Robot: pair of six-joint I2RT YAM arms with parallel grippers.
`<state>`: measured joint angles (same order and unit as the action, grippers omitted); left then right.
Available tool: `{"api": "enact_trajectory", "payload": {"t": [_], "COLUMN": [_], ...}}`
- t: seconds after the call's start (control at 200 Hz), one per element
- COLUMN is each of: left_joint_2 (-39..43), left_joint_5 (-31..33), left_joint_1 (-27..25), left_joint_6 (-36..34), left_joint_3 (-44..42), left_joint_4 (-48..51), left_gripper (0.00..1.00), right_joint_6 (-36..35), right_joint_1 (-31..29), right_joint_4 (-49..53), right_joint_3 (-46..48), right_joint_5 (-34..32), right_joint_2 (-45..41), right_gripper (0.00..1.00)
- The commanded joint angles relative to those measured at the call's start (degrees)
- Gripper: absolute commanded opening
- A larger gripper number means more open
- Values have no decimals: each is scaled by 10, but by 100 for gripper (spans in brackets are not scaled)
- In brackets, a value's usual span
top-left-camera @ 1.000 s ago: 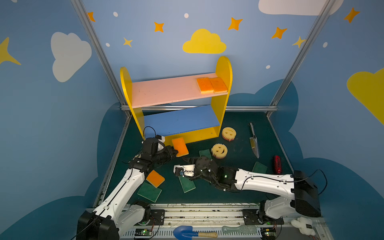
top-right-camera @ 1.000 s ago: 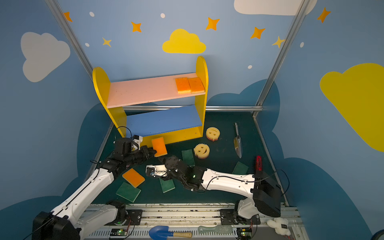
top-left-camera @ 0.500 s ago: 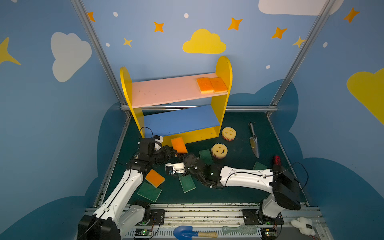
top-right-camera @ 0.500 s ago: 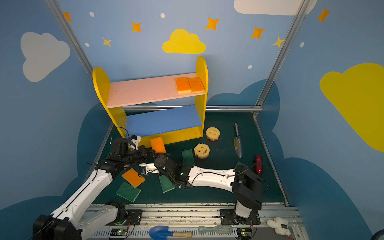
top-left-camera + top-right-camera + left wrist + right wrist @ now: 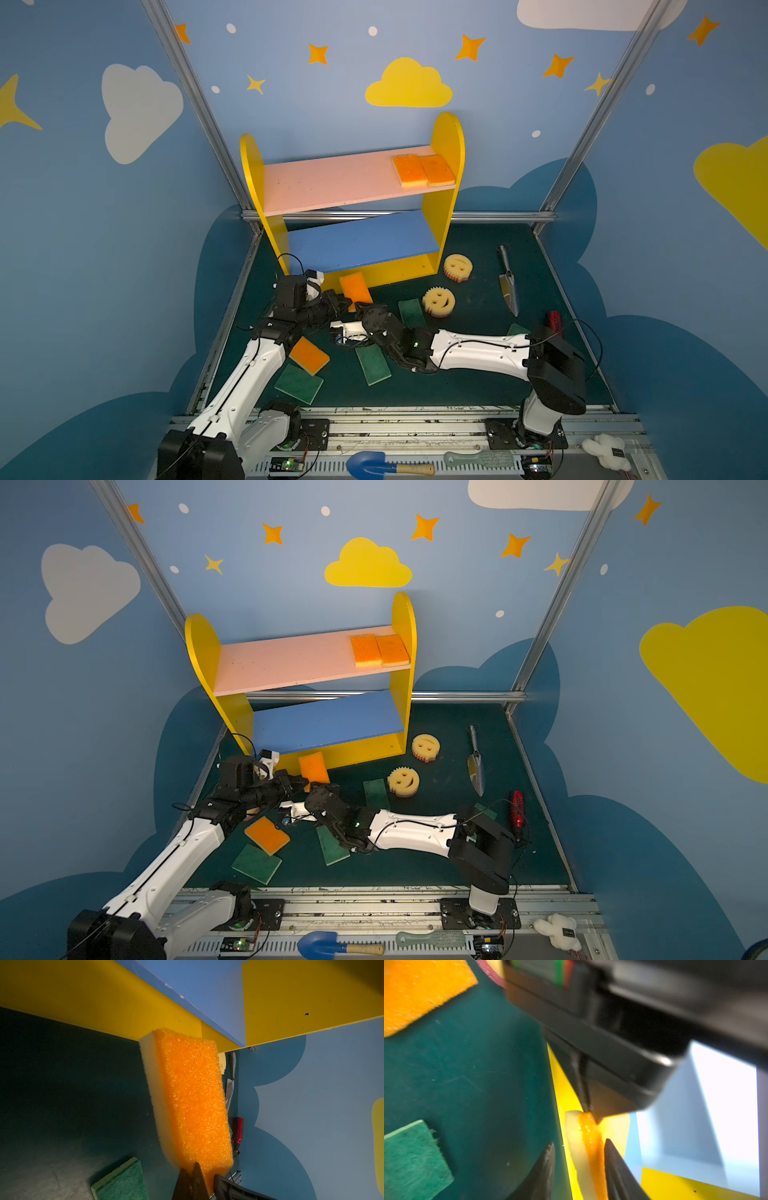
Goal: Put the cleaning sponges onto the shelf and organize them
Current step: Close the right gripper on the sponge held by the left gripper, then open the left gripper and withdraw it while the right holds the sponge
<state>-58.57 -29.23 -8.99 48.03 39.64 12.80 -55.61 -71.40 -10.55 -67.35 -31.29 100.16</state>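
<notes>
My left gripper (image 5: 343,301) (image 5: 207,1172) is shut on one end of an orange-topped sponge (image 5: 355,289) (image 5: 191,1101), held tilted just in front of the shelf's (image 5: 332,183) yellow base. My right gripper (image 5: 360,309) (image 5: 579,1142) straddles the same sponge (image 5: 589,1147): one finger touches its orange face and a gap shows at the other. Two orange sponges (image 5: 422,170) lie at the pink board's right end. On the mat are another orange sponge (image 5: 309,355), green pads (image 5: 298,384) (image 5: 373,363) (image 5: 411,313) and two smiley sponges (image 5: 457,267) (image 5: 438,301).
A metal trowel (image 5: 509,282) and a red tool (image 5: 555,322) lie on the right of the mat. A blue scoop (image 5: 374,465), a green brush (image 5: 478,459) and a white fluffy toy (image 5: 606,451) sit on the front rail. Blue walls close in three sides.
My right arm has reached left to the sponge in the left gripper, and its jaws have narrowed around it. The left gripper has stayed nearly still with the sponge.
</notes>
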Motion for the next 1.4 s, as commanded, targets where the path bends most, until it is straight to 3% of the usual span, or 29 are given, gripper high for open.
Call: {"api": "enact_trajectory", "payload": {"t": [0.0, 0.31, 0.505, 0.681, 0.781, 0.816, 0.911, 1.021, 1.081, 1.391], "left_joint_2": [-4, -14, -16, -11, -7, -8, -2, 25, 48, 166], "left_joint_5": [-16, -41, -39, -38, -36, -38, -40, -31, -16, 108], "left_joint_1": [3, 3, 3, 3, 3, 3, 3, 3, 4, 7], "left_joint_6": [0, 6, 0, -7, -8, -9, -17, -32, -42, -23], "left_joint_3": [0, 5, 14, 23, 25, 27, 34, 36, 32, -23], "left_joint_4": [-10, -19, -10, 7, 11, 12, 22, 33, 36, 36], "left_gripper": [3, 3, 3, 3, 4, 10, 48, 83, 98, 99], "right_joint_6": [-1, -3, 3, 16, 26, 30, 46, 61, 69, 125], "right_joint_1": [8, 9, 10, 12, 10, 10, 10, 10, 10, 9], "right_joint_4": [-14, -19, -18, -14, -8, -7, 1, 12, 22, 104], "right_joint_3": [6, -1, 1, 0, -3, -3, -2, 2, 4, 33], "right_joint_5": [-10, -9, -15, -14, -13, -12, -11, -10, -11, -22], "right_joint_2": [-12, -2, -2, -5, -10, -14, -26, -45, -60, -191], "right_gripper": [34, 30, 18, 0, 0, 0, 0, 0, 0, 0]}}
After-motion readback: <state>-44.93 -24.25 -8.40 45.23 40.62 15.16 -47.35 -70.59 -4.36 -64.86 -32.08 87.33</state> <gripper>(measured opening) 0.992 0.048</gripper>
